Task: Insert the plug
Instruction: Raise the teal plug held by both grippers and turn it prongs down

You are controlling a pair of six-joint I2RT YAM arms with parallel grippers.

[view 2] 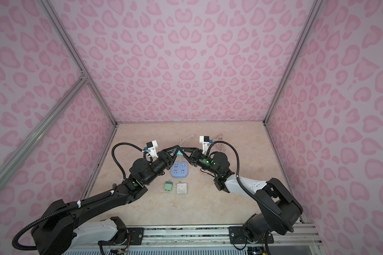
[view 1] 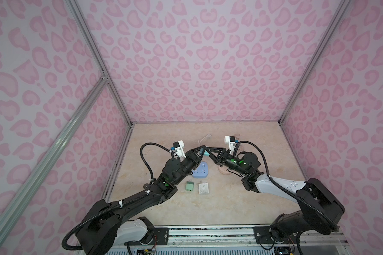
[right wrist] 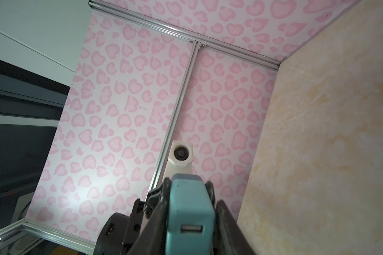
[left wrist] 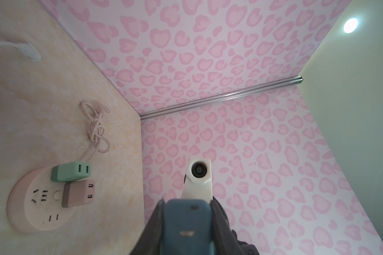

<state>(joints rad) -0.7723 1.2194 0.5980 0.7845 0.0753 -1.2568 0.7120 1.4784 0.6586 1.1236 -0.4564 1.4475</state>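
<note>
Plug (view 1: 202, 152) hangs in mid-air, pinched from both sides.
I see the left gripper (left wrist: 187, 212) and right gripper (right wrist: 186, 192) clamped on it near the blue power strip (view 2: 179, 174); the round pink socket (left wrist: 27, 212) holds a green adapter (left wrist: 71, 171) and a pink adapter (left wrist: 77, 194).

I can read no text, label, brand or number in any view. Teal plug (right wrist: 191, 212): the face turned to my right wrist camera shows no print I can make out. White adapter (view 1: 203, 188), toward the front edge of the tabletop (view 1: 230, 198), carries a round mark, too small to read. Blue socket block (view 2: 179, 169): nothing legible at this size.
</note>
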